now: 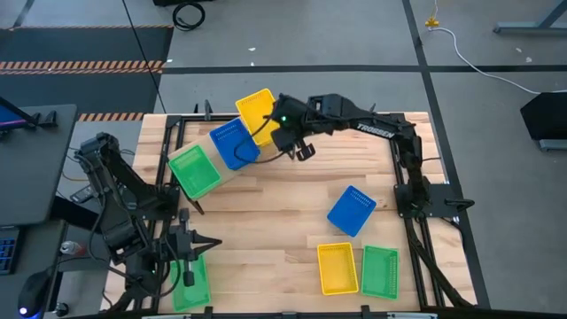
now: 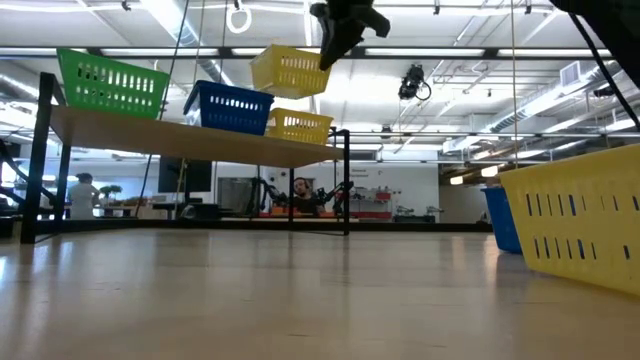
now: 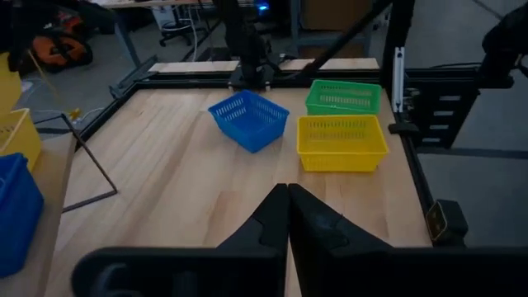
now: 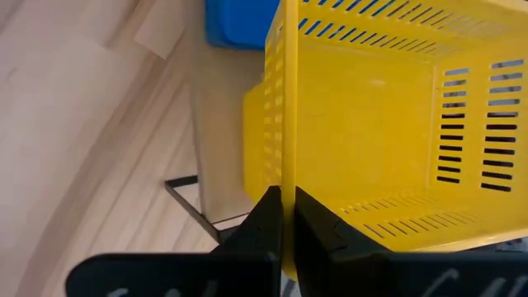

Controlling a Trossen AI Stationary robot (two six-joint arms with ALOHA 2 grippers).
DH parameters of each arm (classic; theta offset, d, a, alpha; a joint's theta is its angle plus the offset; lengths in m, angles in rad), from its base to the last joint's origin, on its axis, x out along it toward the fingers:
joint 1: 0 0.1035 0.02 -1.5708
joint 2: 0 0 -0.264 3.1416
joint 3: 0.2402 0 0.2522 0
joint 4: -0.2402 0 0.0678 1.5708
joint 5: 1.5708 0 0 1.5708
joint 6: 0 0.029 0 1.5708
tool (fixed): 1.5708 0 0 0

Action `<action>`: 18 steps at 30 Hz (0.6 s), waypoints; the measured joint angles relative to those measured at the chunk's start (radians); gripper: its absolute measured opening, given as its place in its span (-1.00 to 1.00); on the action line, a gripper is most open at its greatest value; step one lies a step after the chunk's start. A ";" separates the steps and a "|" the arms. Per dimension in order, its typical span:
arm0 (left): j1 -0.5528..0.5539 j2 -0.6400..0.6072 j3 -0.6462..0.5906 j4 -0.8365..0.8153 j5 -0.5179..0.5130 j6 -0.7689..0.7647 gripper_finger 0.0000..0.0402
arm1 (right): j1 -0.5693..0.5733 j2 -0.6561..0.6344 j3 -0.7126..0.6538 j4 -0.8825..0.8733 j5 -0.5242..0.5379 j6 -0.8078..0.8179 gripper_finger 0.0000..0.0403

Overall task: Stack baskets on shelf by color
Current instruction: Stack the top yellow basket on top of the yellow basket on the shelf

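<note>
My right gripper [image 2: 330,52] is shut on a yellow basket [image 2: 288,70], held in the air over the shelf [image 2: 150,133]. Below it a second yellow basket [image 2: 300,126] stands on the shelf's end, with a blue basket [image 2: 230,107] in the middle and a green basket [image 2: 110,83] at the other end. My left gripper [image 1: 213,241] waits shut and bare at the table's near left, above another green basket [image 1: 189,282]. My right gripper grips one wall of the yellow basket at its rim [image 4: 286,169], one finger inside the basket and one outside. The fingers come slanting down from above. The basket is lifted clear and hangs tilted beside the fingers, above the shelf's yellow basket [image 4: 254,144].
On the table's near right lie a blue basket [image 1: 352,210], a yellow basket [image 1: 337,268] and a green basket [image 1: 380,270]. The shelf stands slantwise across the far left of the slatted tabletop [image 1: 275,221]. People sit in the room beyond.
</note>
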 joint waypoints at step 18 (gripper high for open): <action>0.055 0.000 0.000 -0.001 -0.003 0.001 -0.91 | -0.123 0.004 0.000 0.015 -0.225 -0.032 -0.92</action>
